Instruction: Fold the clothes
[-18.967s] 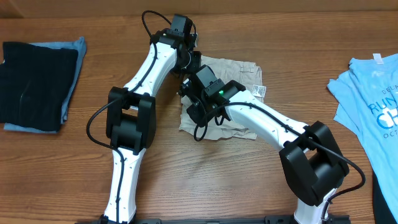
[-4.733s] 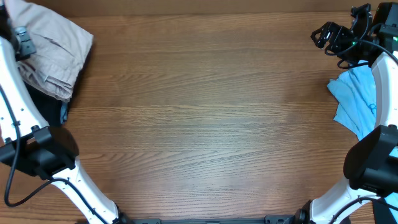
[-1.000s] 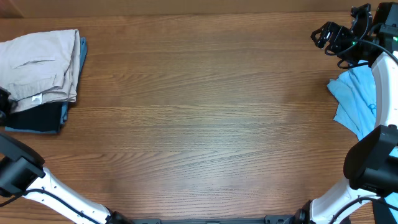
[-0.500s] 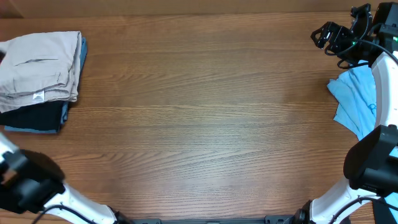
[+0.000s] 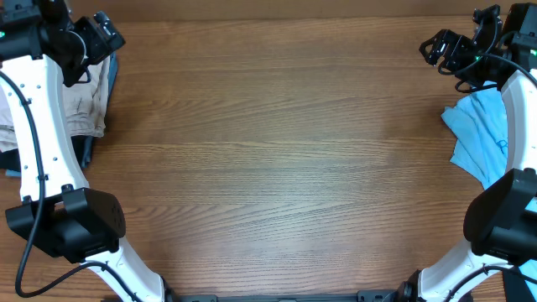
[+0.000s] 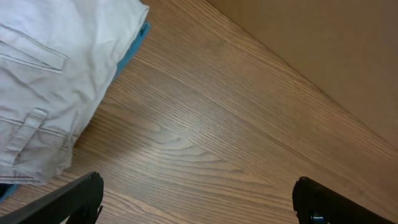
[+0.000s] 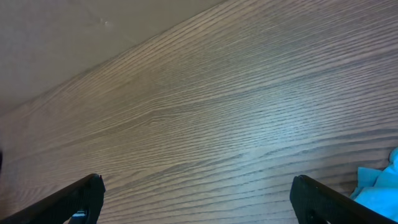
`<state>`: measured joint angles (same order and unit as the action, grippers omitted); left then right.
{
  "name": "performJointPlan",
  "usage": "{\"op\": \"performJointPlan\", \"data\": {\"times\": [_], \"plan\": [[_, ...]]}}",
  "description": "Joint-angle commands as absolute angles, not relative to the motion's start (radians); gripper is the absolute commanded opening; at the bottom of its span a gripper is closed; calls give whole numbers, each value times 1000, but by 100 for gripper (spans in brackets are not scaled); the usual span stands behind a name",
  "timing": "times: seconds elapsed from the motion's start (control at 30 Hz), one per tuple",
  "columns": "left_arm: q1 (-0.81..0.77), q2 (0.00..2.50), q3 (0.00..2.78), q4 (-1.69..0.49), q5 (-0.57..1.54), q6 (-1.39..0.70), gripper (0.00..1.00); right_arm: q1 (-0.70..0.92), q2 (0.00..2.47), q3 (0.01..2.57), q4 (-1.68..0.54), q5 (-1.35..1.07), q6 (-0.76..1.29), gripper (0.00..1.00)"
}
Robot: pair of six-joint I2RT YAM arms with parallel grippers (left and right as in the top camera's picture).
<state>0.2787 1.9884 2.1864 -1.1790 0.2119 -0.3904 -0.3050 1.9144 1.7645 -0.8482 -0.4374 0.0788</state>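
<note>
The clothes, pale beige shorts (image 5: 87, 107), lie folded at the table's far left on top of a dark garment (image 5: 80, 151); my left arm covers part of them. The left wrist view shows the shorts (image 6: 50, 74) at the upper left with a stitched pocket and belt loop. My left gripper (image 5: 107, 35) (image 6: 199, 199) hangs open over bare wood just right of the pile and holds nothing. At the far right rear, my right gripper (image 5: 436, 49) (image 7: 196, 199) also stands open and empty above the table.
A light blue T-shirt (image 5: 480, 134) (image 7: 380, 185) lies at the right edge under the right arm. A blue cloth edge (image 6: 134, 45) peeks out under the shorts. A brown wall (image 6: 323, 56) runs along the table's back.
My left arm has swung from the far left edge up to the back left corner, and its jaws have opened wide. The shorts rest on the pile. The right arm has moved up to the far right rear.
</note>
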Motion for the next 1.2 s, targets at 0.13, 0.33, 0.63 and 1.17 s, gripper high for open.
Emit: {"op": "performJointPlan", "data": {"times": [0.13,0.33,0.63,1.17], "plan": [[279,1996,2186,-1177,191,-389,100,-305,1916,1768,-844,-435,83,100],[279,1996,2186,-1177,191,-389,100,-296,1927,1768,-844,-435,83,100],[279,1996,2186,-1177,191,-389,100,-172,1755,1768,-844,-435,83,100],[279,1996,2186,-1177,191,-389,100,350,787,1421,-830,-167,-1,100]]}}
